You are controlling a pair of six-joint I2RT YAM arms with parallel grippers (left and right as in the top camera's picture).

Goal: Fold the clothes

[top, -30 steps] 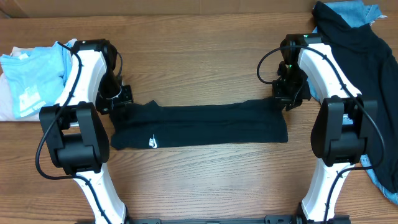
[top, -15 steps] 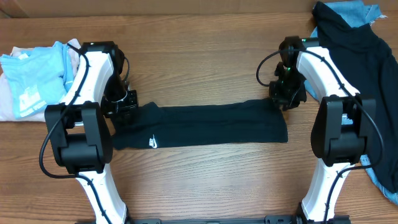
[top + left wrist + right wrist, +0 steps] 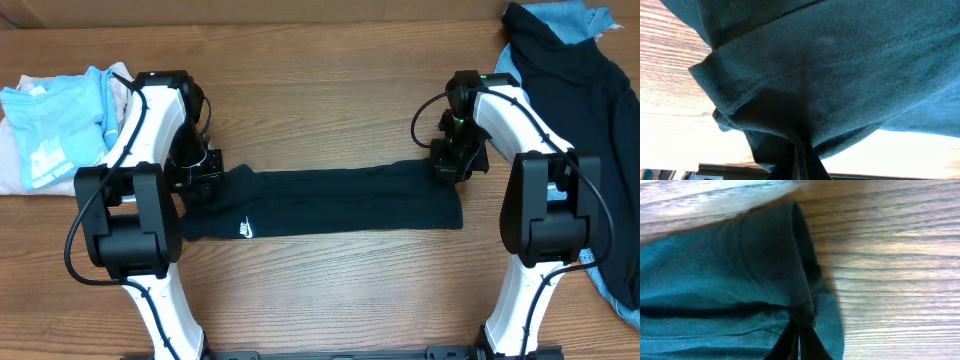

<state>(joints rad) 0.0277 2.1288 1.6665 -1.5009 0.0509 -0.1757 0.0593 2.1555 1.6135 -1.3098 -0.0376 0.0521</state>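
Note:
The black T-shirt (image 3: 330, 200) lies folded into a long strip across the middle of the table, its small white swoosh logo (image 3: 245, 230) near the left end. My left gripper (image 3: 200, 170) is shut on the strip's upper left corner; in the left wrist view (image 3: 801, 150) its jaws pinch a bunch of the dark knit (image 3: 830, 65). My right gripper (image 3: 450, 165) is shut on the upper right corner; in the right wrist view (image 3: 799, 335) its jaws pinch the folded edge (image 3: 730, 280).
A light-blue tee with white print (image 3: 55, 130) lies at the left edge on a pale garment (image 3: 10, 165). A dark garment over blue denim (image 3: 585, 110) covers the right side. Bare wood (image 3: 320, 80) lies behind the strip.
Both grippers have shifted slightly inward, toward each other, with the strip's upper corners in them. The strip's left end has bunched a little.

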